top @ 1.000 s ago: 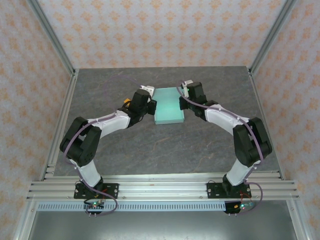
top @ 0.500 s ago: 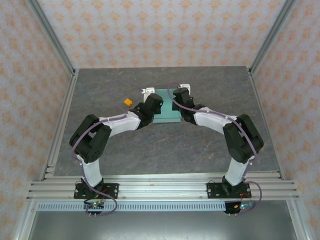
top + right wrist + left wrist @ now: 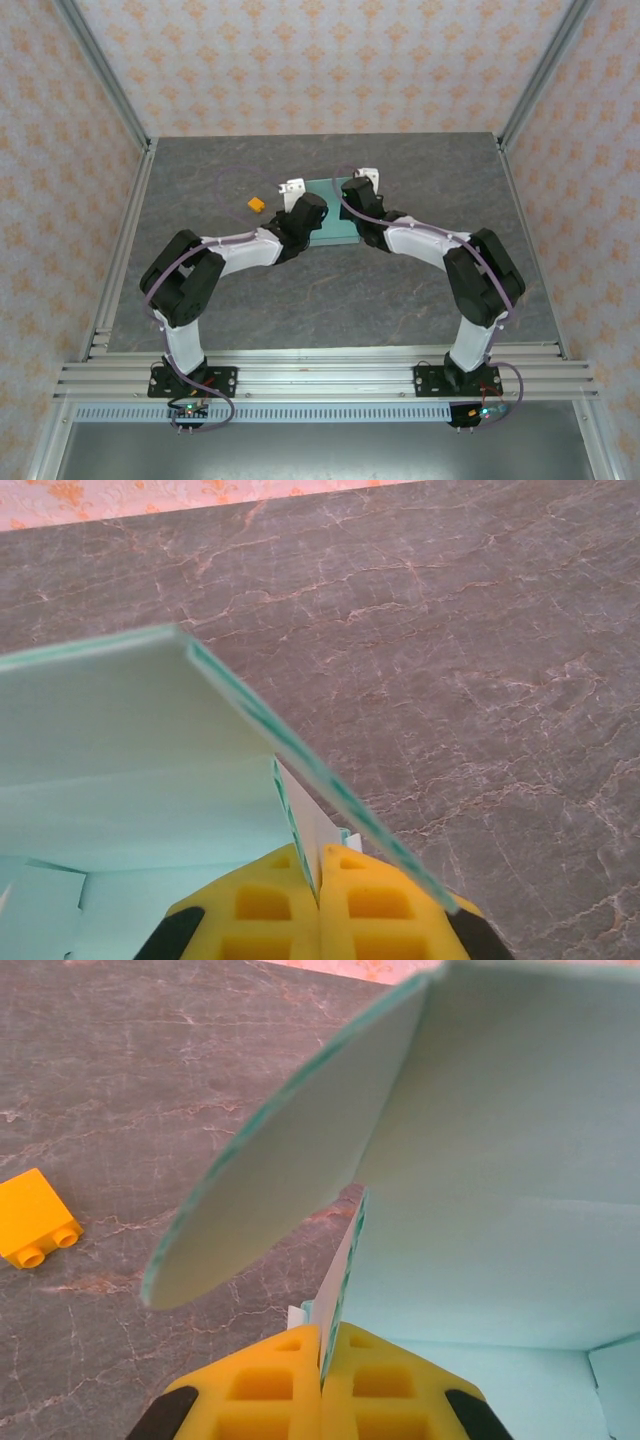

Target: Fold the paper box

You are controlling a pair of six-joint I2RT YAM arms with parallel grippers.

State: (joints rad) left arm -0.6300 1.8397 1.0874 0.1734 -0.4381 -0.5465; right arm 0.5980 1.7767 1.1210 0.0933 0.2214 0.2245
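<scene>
On the table (image 3: 440, 160), a block (image 3: 257, 205) lies left of the paper box (image 3: 328, 194).

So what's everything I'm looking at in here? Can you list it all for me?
paper box: one, pale mint green, partly folded, middle of the table towards the far side
toy brick: one, orange-yellow, on the table left of the box, not touching it
table: one, grey marbled, under everything
walls: three, peach patterned, around the table
metal frame: one, silver, along the near edge and up the corners
left arm: one, black and white, reaching in from near left
right arm: one, black and white, from near right
left gripper: one, yellow pads, shut on the box's card
right gripper: one, yellow pads, shut on the box's card
</scene>
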